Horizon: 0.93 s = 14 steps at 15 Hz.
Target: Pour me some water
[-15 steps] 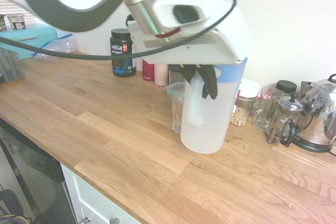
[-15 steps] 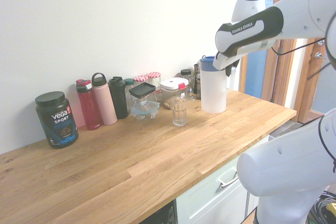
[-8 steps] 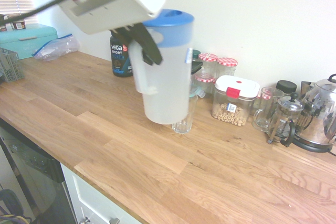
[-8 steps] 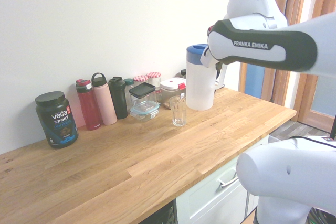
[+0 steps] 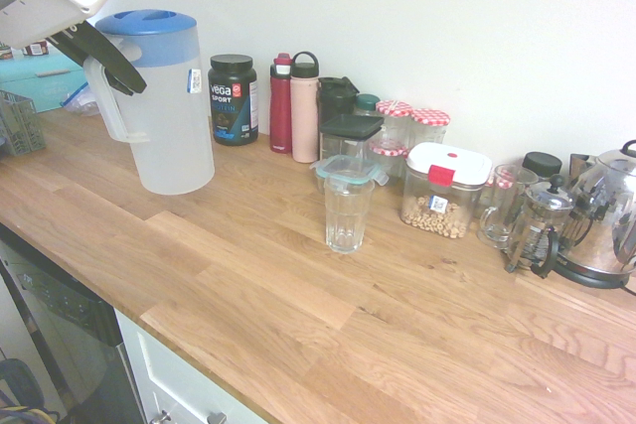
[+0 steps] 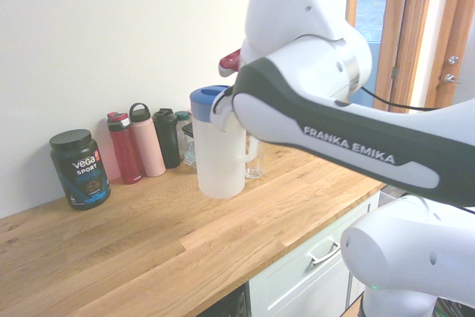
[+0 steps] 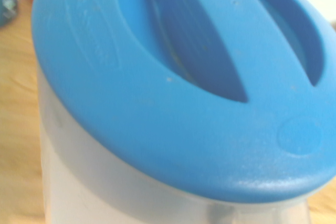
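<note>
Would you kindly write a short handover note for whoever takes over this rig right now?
Gripper: shut on the pitcher's handle.
Pitcher: blue lid on, upright, held beside the protein tub, well away from the glass.
Glass: upright on the counter in front of the jars, looks empty.
Done: pitcher gripped.
Left: bring the pitcher to the glass, tilt, pour, set it down.

Wooden counter point(image 5: 248, 275) spans frame. Black Vega Sport tub point(image 5: 233, 98) against wall at 11 o'clock. Red bottle point(image 5: 281, 103) and pink bottle point(image 5: 305, 106) touching, just at its 3 o'clock. Dark-lidded container point(image 5: 347, 136) next along. Two jars with checked red lids point(image 5: 413, 116). White-lidded box point(image 5: 441, 189) holding pale pieces. French press point(image 5: 537, 225) and kettle point(image 5: 602, 220) at 3 o'clock. Teal box point(image 5: 40, 74) at 9 o'clock.
</note>
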Motion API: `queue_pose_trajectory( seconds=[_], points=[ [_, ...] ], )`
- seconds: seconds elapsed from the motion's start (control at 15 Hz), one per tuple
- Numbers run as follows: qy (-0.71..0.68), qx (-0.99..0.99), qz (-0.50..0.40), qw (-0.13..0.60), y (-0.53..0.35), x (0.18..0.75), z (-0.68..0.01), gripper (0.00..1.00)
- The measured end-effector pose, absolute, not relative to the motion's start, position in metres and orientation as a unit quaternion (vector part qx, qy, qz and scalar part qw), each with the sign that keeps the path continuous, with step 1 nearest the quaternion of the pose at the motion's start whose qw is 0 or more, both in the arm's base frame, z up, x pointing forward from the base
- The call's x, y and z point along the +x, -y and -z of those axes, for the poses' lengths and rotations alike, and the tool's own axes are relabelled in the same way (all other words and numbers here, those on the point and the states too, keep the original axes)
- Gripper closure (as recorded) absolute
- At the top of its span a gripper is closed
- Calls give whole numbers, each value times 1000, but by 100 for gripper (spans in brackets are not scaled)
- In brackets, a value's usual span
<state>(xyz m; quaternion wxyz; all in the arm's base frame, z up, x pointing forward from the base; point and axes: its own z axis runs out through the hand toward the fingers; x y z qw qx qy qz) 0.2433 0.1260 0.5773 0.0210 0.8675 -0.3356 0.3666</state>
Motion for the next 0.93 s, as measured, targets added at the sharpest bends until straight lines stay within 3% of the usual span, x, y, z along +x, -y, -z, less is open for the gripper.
queue_pose_trajectory(
  seconds=[0.47, 0.93],
  points=[
    [328, 878, -347, 29, -198, 339, -520, 100],
    [363, 861, -348, 76, -208, 387, -483, 100]
  ],
)
